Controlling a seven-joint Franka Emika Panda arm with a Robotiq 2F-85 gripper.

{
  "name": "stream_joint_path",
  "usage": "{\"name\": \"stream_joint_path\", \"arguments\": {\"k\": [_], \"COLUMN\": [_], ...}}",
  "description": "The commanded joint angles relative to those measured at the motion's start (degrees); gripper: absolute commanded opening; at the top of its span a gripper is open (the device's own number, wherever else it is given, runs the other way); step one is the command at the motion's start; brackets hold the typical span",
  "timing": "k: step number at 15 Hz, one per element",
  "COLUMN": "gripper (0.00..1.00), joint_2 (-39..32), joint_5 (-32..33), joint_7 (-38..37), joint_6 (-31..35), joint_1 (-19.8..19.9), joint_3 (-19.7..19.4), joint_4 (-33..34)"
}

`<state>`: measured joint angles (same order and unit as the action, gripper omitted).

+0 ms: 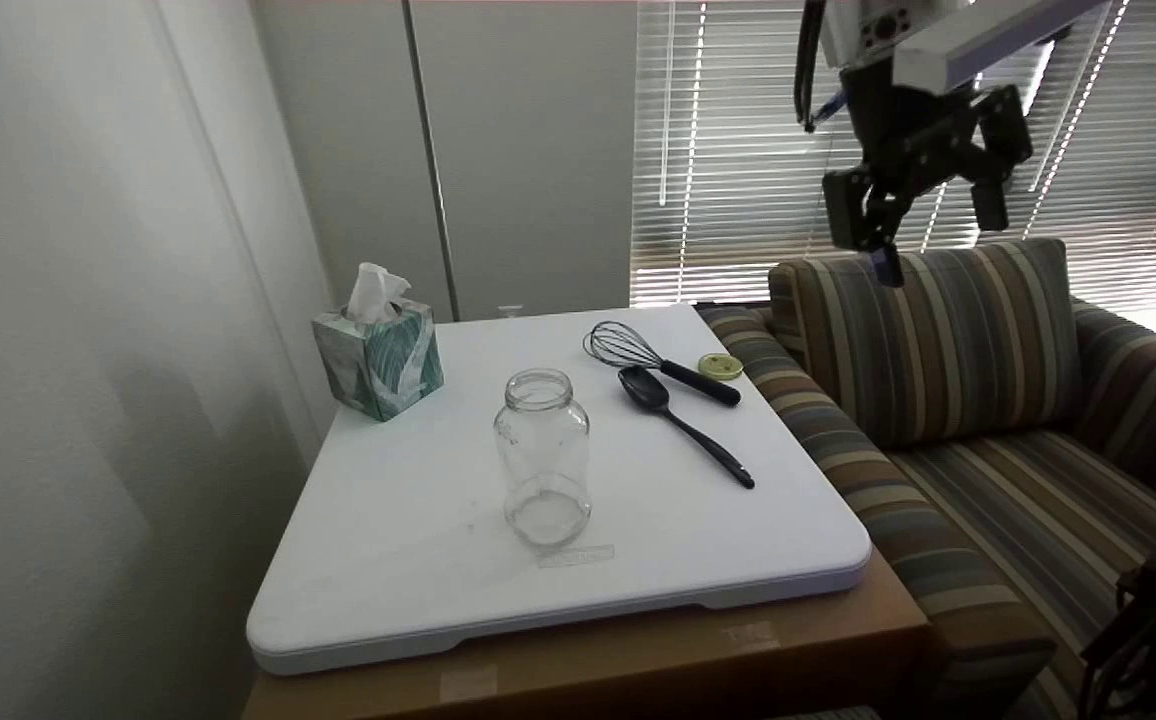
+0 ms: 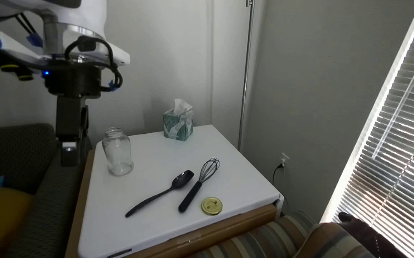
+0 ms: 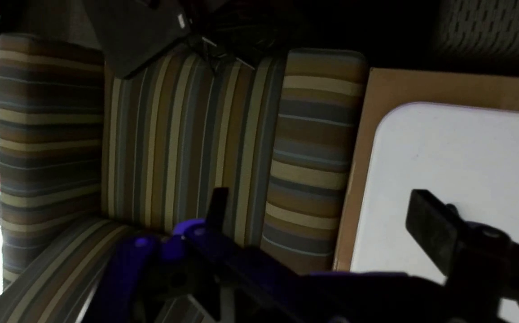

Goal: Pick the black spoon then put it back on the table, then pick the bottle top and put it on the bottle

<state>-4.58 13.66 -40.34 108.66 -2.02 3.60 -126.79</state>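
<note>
The black spoon [image 1: 644, 388] lies flat on the white table [image 1: 418, 560]; it also shows in an exterior view [image 2: 182, 179]. The gold bottle top [image 1: 720, 366] lies flat near the table edge by the whisk handle, also here [image 2: 211, 206]. The clear glass bottle [image 1: 543, 460] stands upright with an uncovered mouth, also in an exterior view [image 2: 118, 154]. My gripper [image 1: 938, 235] is open and empty, high above the scene, also seen here [image 2: 73, 154]. In the wrist view, the fingers [image 3: 324, 211] are wide apart over the armchair and table corner; a small dark tip behind one finger is unclear.
A black whisk [image 1: 700, 382] lies between the spoon and the bottle top. A teal tissue box [image 1: 383, 365] stands at the table's wall side. A striped armchair [image 1: 928, 340] adjoins the table; its arm [image 3: 313, 134] shows in the wrist view. Walls and window blinds [image 2: 393, 150] surround.
</note>
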Motion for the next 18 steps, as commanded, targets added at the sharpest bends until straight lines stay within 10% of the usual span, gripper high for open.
{"name": "stream_joint_path", "arguments": {"k": [1, 6, 15, 17, 18], "gripper": [1.0, 1.0, 1.0, 1.0, 1.0], "joint_2": [-6.88, -6.09, -16.41, -21.56, -16.68], "joint_5": [-4.69, -4.63, -5.59, -10.44, -9.02], "joint_7": [-4.19, -3.66, 16.92, 25.9, 20.09], "joint_6": [0.97, 1.08, 41.75, 48.47, 44.22], "joint_1": [-1.34, -2.45, 0.69, 6.89, -0.26], "joint_3": [-0.68, -1.14, -3.93, 1.21, -4.82], "joint_4": [3.43, 2.15, 0.26, 2.57, -0.34]}}
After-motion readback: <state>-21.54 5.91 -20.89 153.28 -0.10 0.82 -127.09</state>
